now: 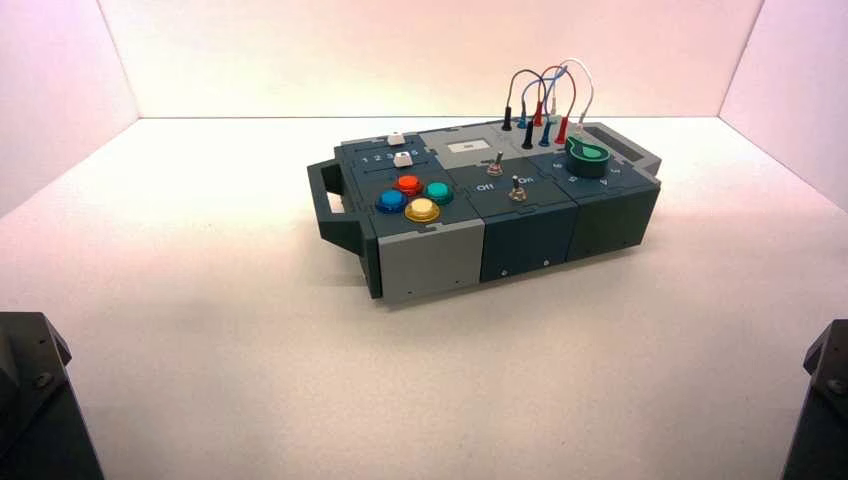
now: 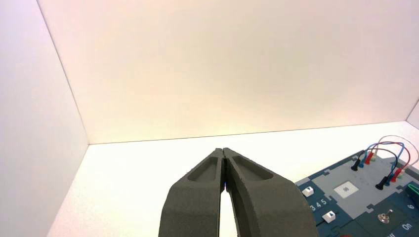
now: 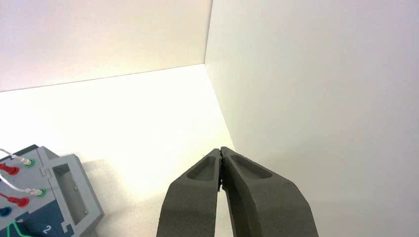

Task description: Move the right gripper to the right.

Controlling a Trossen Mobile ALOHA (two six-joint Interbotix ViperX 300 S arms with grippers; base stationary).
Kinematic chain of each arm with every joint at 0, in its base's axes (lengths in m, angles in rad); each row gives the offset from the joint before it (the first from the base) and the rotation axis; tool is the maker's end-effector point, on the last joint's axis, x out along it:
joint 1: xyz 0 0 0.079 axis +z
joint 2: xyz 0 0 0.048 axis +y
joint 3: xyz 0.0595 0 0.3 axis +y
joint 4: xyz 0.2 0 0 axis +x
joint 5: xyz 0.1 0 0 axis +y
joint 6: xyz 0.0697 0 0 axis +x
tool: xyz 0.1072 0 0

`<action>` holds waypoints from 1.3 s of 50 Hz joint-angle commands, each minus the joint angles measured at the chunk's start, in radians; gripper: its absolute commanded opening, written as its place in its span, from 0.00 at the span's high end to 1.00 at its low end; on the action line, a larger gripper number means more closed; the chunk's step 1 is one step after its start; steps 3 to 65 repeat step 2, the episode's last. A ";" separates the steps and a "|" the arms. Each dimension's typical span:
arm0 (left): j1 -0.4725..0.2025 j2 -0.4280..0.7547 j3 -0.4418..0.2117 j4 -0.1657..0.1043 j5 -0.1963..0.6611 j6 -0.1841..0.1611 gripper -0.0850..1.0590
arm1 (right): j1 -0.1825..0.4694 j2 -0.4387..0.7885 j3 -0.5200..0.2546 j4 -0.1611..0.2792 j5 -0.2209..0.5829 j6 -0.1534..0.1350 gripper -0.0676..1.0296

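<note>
My right gripper [image 3: 220, 150] is shut and empty, its fingertips touching. It hangs above the white table near the right wall, past the box's right end. In the high view only a narrow black sliver of the right arm [image 1: 828, 400] shows at the bottom right edge. My left gripper [image 2: 224, 150] is shut and empty, parked at the front left, with the left arm [image 1: 30, 400] in the bottom left corner. The box [image 1: 520, 230] stands mid-table, turned slightly.
The box bears four coloured buttons [image 1: 412, 196], two toggle switches [image 1: 516, 189], a green knob [image 1: 588, 156], white sliders [image 1: 402, 158] and looped wires [image 1: 545, 95]. White walls enclose the table; the right wall [image 3: 321, 98] is close to my right gripper.
</note>
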 commanded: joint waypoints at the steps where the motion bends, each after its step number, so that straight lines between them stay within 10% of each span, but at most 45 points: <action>1: 0.000 0.008 -0.037 0.002 -0.003 0.002 0.95 | -0.008 -0.002 -0.023 -0.003 -0.005 0.002 0.96; 65: 0.000 0.008 -0.037 0.002 -0.003 0.002 0.95 | -0.008 -0.003 -0.023 -0.003 -0.005 0.003 0.96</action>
